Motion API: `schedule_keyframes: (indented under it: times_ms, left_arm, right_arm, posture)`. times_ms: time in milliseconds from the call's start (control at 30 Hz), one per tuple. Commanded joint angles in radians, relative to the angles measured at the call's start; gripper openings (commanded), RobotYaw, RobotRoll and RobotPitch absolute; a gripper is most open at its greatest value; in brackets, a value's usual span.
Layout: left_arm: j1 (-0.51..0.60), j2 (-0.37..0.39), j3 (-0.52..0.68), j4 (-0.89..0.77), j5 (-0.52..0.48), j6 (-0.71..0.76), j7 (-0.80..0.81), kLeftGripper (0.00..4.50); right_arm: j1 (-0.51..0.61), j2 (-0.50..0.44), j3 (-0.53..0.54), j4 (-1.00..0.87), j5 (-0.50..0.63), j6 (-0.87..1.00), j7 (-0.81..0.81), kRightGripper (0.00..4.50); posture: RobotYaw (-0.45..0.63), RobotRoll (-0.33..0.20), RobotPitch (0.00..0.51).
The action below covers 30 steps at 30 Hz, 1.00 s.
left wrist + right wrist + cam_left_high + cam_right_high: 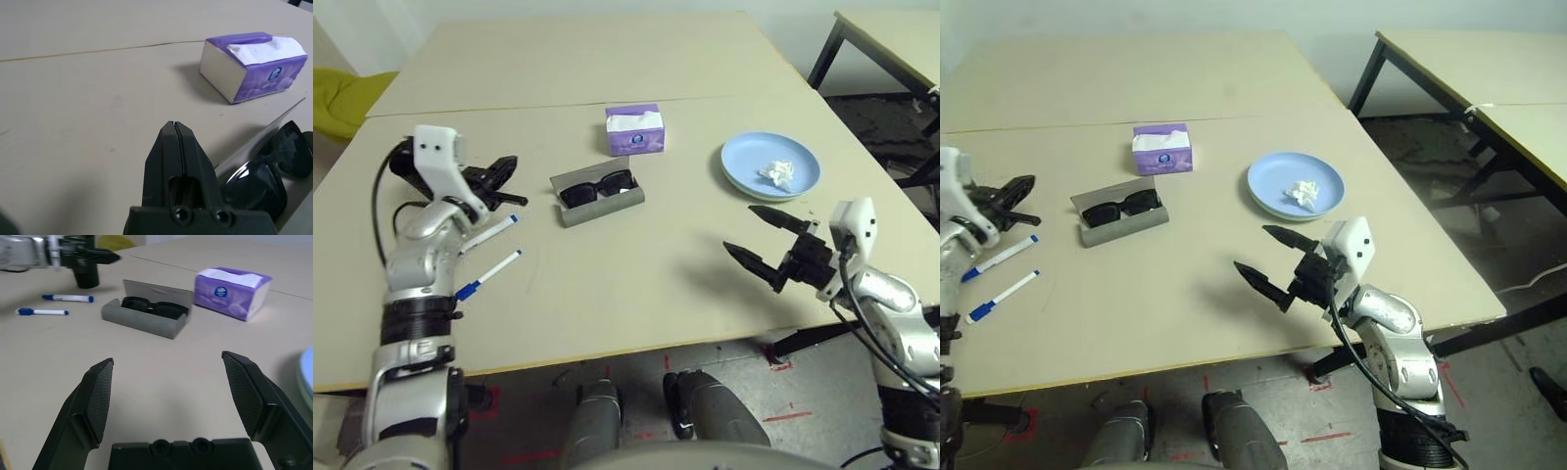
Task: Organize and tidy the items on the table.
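Black sunglasses (597, 186) lie in the open grey glasses case (603, 204) at the middle of the table (607, 284). Two white blue-capped markers (490, 235) (487, 275) lie left of the case. My left gripper (512, 162) is shut with nothing between its fingers, just left of the case. A black cup (87, 278) stands right under it, mostly hidden by the wrist in the eye views. The crumpled tissue (777, 173) rests on the light-blue plate (803, 162), stacked on the light-green plate (736, 186). My right gripper (739, 228) hangs open in front of the plates.
A purple tissue box (634, 129) stands behind the glasses case. A seam (509, 106) crosses the tabletop behind it. A separate black-legged table (891, 39) stands at the far right. The front edge (607, 354) runs close below my right gripper.
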Motion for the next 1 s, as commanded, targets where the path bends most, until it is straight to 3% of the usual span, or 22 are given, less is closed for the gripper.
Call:
schedule_keyframes:
  times_ms: [33,400,1000]
  left_arm:
    - [-0.033,-0.010,-0.031,0.091,0.045,-0.029,-0.001,0.02]
    - [-0.086,-0.033,-0.057,0.244,0.082,-0.105,-0.057,0.02]
    - [0.060,-0.010,-0.106,0.049,0.077,0.003,-0.219,0.02]
  right_arm:
    - [0.009,-0.016,0.017,-0.013,0.016,-0.015,-0.010,4.50]
    - [0.007,-0.054,0.042,-0.039,0.024,-0.015,-0.049,4.50]
    - [-0.022,-0.065,0.064,-0.009,0.024,-0.023,-0.070,4.50]
  posture:
    - [-0.22,0.000,0.137]
    - [-0.25,0.000,0.128]
    - [-0.25,0.000,0.115]
